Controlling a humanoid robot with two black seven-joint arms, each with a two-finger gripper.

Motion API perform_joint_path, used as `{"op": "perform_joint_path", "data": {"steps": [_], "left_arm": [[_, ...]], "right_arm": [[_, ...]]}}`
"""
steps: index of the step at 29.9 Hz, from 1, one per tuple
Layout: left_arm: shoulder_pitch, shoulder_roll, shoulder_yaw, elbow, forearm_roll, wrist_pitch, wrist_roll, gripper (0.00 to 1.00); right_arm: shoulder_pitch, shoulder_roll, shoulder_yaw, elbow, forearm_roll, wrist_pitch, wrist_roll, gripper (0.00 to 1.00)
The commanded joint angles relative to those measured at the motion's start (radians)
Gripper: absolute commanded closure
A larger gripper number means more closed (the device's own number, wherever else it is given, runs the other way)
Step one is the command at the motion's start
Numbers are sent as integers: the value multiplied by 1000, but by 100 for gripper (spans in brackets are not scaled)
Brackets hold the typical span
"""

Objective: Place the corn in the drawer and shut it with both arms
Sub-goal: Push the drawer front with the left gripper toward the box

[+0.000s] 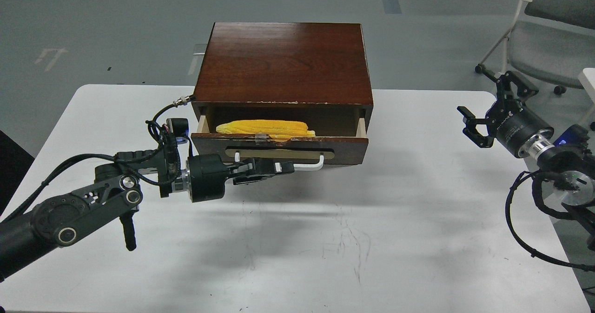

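- Centrally, in the head view: dark brown wooden cabinet (283, 62) on a white table (399, 238), its wide shallow drawer (279, 146) pulled partly out toward the lower edge of the frame.
- Inside that drawer, on pale wood: bright yellow tapered ear of corn (264, 128), lying crosswise, just behind the chipped drawer front.
- On the drawer front: tan oblong plate with a white bar handle (312, 165).
- Entering from lower left: black left arm, its left gripper (279, 168) level with the handle, fingers closed in front of the left part of the white bar.
- At the right edge, above the table's right side: black right arm, its right gripper (481, 101) well apart from the drawer, claw fingers spread wide, holding nothing.
- Upper right, on grey floor: grey wheeled chair (544, 38).
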Motion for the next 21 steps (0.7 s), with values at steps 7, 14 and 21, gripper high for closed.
{"op": "perform_joint_path", "data": {"steps": [7, 14, 21], "left_arm": [[4, 9, 2, -3, 11, 0, 0, 100], [15, 3, 3, 16, 14, 0, 0, 100], [1, -7, 2, 60, 12, 0, 0, 100]], "right_arm": [[-2, 2, -1, 1, 0, 0, 1, 6], [-2, 0, -2, 1, 0, 0, 0, 6], [-2, 2, -4, 1, 0, 0, 1, 6]]}}
